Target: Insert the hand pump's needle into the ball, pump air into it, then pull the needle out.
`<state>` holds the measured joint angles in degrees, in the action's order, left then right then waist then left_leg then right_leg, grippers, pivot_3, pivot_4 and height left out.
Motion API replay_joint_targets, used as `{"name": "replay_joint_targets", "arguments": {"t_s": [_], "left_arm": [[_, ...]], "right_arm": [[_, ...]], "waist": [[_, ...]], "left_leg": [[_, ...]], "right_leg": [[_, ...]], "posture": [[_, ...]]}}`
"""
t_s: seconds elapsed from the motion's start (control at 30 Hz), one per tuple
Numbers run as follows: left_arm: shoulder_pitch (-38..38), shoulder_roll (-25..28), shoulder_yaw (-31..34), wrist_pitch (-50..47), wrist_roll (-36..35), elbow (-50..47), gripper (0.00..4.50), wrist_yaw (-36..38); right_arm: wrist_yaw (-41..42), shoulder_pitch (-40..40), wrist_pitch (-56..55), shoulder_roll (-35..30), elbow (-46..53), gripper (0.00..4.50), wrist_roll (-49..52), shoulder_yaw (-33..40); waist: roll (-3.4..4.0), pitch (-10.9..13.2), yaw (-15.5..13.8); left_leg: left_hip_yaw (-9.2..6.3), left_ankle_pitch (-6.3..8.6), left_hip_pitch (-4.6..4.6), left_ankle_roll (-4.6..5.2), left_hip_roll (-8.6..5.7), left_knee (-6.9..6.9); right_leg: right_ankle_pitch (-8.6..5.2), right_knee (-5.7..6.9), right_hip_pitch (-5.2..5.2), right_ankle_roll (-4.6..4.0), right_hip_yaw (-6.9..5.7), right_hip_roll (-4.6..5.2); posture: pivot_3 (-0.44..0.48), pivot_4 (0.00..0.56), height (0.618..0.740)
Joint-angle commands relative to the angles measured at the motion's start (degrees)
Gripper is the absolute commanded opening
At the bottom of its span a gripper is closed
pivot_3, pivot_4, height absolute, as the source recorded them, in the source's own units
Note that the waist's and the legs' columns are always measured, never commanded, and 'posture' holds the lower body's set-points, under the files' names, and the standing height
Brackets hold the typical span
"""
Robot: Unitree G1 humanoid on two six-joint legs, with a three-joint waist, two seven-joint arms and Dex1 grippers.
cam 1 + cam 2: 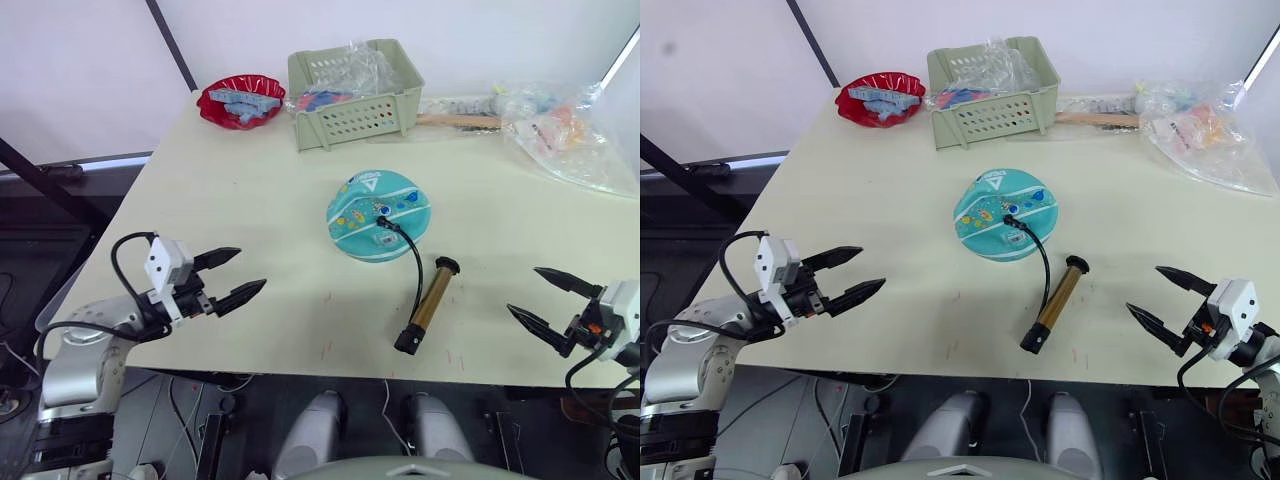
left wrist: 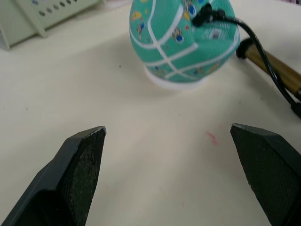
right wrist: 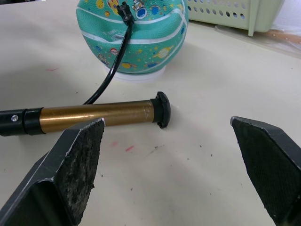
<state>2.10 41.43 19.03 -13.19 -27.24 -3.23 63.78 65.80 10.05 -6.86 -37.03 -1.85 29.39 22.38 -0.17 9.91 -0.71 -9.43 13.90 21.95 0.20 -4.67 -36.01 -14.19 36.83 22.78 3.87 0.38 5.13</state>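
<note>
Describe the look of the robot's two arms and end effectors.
Each arm ends in a white boxy wrist block carrying two black, tapering pointed fingers: left end effector, right end effector. Black cables loop around both wrists. The left arm has a silver-grey rounded housing.

Your cream table point(image 1: 230, 210) carries: ball point(image 1: 378, 214) at centre on a white ring; hand pump point(image 1: 428, 304) lying toward the near edge; red bowl point(image 1: 240, 101), green basket point(image 1: 352, 92), plastic bags point(image 1: 565, 130) along the far edge.

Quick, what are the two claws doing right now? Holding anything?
Left claw: open, holding nothing, over the table's near edge.
Right claw: open, holding nothing, apart from the hand pump.
</note>
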Motion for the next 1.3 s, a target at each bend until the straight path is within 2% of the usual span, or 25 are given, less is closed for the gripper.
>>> {"name": "replay_joint_targets", "arguments": {"t_s": [0.03,0.33,0.53,0.87,1.1,1.3], "left_arm": [[1.31,1.27,2.73,2.09,-1.56,0.10,4.46,1.76],[3.35,1.83,4.68,2.23,-2.80,-0.28,4.46,2.78],[2.40,1.72,2.86,-0.35,-3.39,-3.55,4.46,0.74],[2.02,-1.01,-7.20,-9.12,-2.69,-15.51,4.46,-5.88],[-3.34,-3.39,-16.01,-14.66,-2.21,-19.69,4.46,-10.22],[-11.75,-5.55,-26.60,-21.32,0.15,-20.62,4.46,-12.88]], "right_arm": [[2.34,0.25,-1.25,-2.10,-1.34,4.50,1.76,3.16],[7.01,-0.61,-2.03,-5.11,-6.32,4.50,3.27,5.64],[7.43,-0.59,-2.00,-5.14,-5.74,4.50,3.10,4.82],[8.57,3.49,-0.41,-3.67,1.58,4.50,5.50,4.51],[9.57,5.20,0.96,-3.84,4.33,4.50,7.19,4.67],[9.98,5.33,2.07,-4.09,7.29,4.50,8.55,4.59]], "waist": [[-0.01,0.00,0.00],[-0.01,0.00,0.05],[-0.01,0.00,0.04],[0.00,-0.01,-0.02],[0.00,-0.02,-0.04],[0.01,-0.02,-0.02]], "left_leg": [[0.08,0.03,-0.01,0.05,0.00,0.00],[0.42,0.08,-0.11,0.14,0.06,-0.03],[0.60,0.15,-0.15,0.25,0.11,-0.08],[0.90,0.26,-0.15,0.39,0.18,-0.22],[0.98,0.26,-0.17,0.39,0.20,-0.31],[1.02,0.26,-0.18,0.39,0.19,-0.37]], "right_leg": [[0.00,0.00,0.00,0.00,0.06,0.00],[0.01,0.00,0.01,0.03,0.33,0.00],[0.02,0.01,0.01,0.04,0.42,-0.01],[0.05,0.01,0.00,0.08,0.59,-0.01],[0.10,0.02,-0.01,0.16,0.66,-0.06],[0.14,0.04,-0.03,0.22,0.69,-0.10]], "posture": [[0.000,0.150,0.740],[0.000,0.150,0.740],[0.000,0.150,0.740],[0.000,0.150,0.740],[0.000,0.150,0.740],[0.000,0.150,0.740]]}}
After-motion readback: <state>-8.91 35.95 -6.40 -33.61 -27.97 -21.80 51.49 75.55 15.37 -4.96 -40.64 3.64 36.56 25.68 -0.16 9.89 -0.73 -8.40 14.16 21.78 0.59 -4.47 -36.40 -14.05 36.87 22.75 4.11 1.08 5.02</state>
